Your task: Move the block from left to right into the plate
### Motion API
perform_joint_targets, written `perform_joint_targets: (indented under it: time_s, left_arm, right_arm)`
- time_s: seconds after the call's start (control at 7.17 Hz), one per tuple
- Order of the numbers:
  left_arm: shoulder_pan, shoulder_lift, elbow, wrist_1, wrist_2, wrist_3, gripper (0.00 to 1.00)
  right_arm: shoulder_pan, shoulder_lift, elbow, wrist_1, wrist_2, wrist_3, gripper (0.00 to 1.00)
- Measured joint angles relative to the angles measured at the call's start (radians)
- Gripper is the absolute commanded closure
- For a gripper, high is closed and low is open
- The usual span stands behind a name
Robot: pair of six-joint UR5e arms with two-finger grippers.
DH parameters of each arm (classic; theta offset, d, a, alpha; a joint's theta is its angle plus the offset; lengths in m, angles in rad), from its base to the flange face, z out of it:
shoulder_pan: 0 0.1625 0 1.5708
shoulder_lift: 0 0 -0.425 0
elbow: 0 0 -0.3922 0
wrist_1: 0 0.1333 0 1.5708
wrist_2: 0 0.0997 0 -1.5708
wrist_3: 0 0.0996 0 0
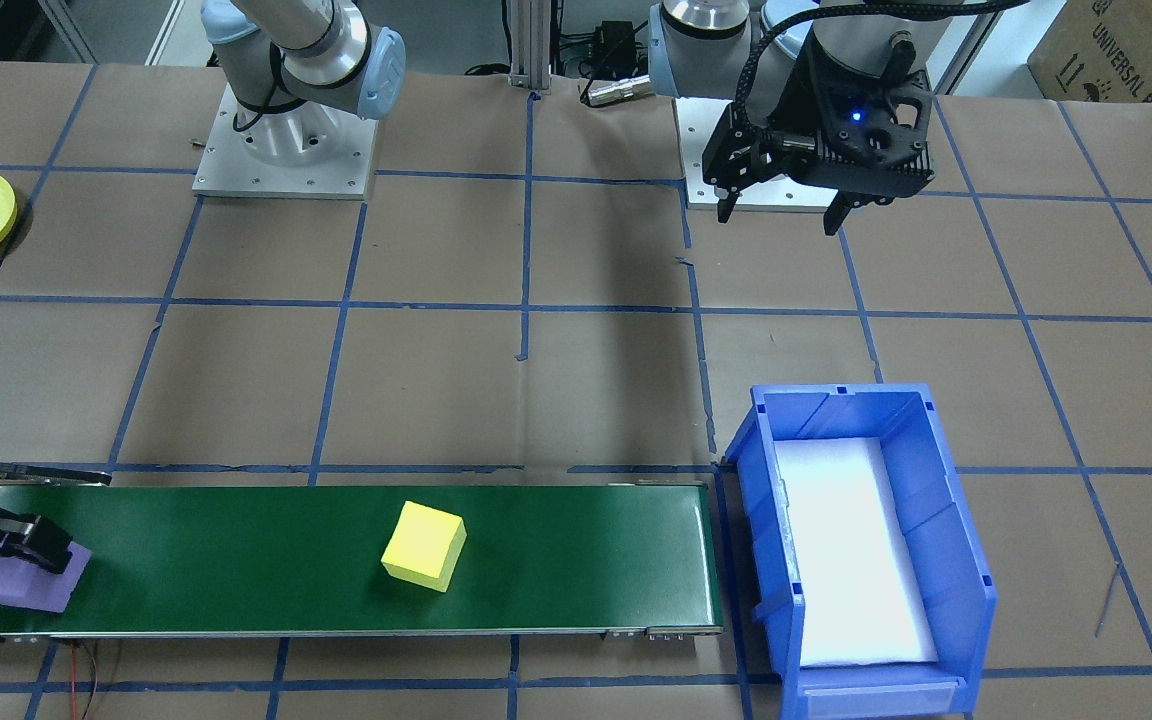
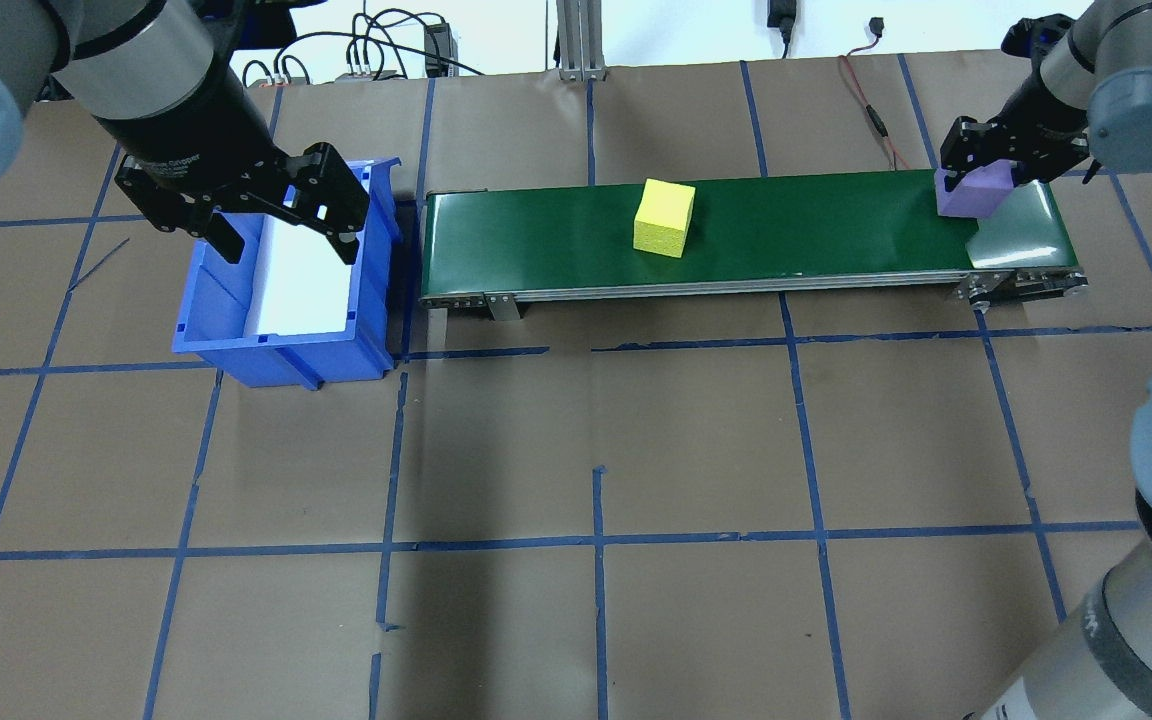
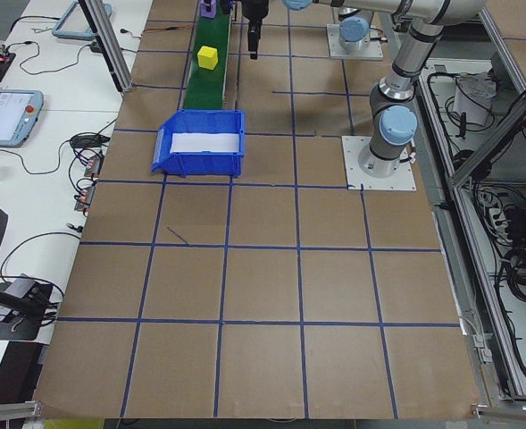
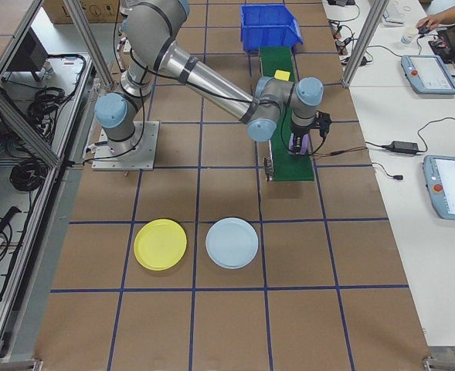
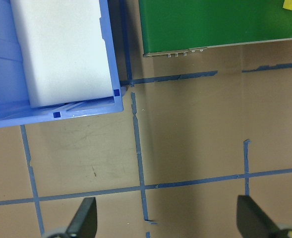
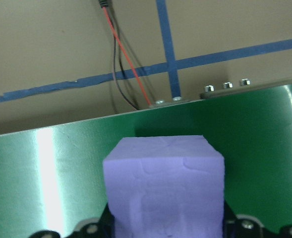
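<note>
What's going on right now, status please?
Right claw shut on purple block, on belt. Left claw open, empty. Yellow plate unobstructed.

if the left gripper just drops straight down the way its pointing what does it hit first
Most likely bare brown table paper. The left wrist view looks straight down past the open left gripper onto the table with blue tape lines; the blue bin and green conveyor lie off to one side. Height is unclear.

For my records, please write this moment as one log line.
right end effector: shut on purple block | left end effector: open | yellow block: on belt
</note>
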Motion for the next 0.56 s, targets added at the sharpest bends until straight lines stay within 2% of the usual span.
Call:
perform_joint_targets:
  time_s: [0.28, 0.56]
  left_arm:
    - [0.000, 0.000, 0.000, -0.001, 0.000, 0.001, 0.00]
    - [0.000, 0.000, 0.000, -0.002, 0.000, 0.000, 0.00]
  right_arm:
    - [-0.141, -0.051, 0.012, 0.034, -0.084, -0.231, 0.74]
    - [-0.355, -0.084, 0.037, 0.094, -0.097, -0.496, 0.74]
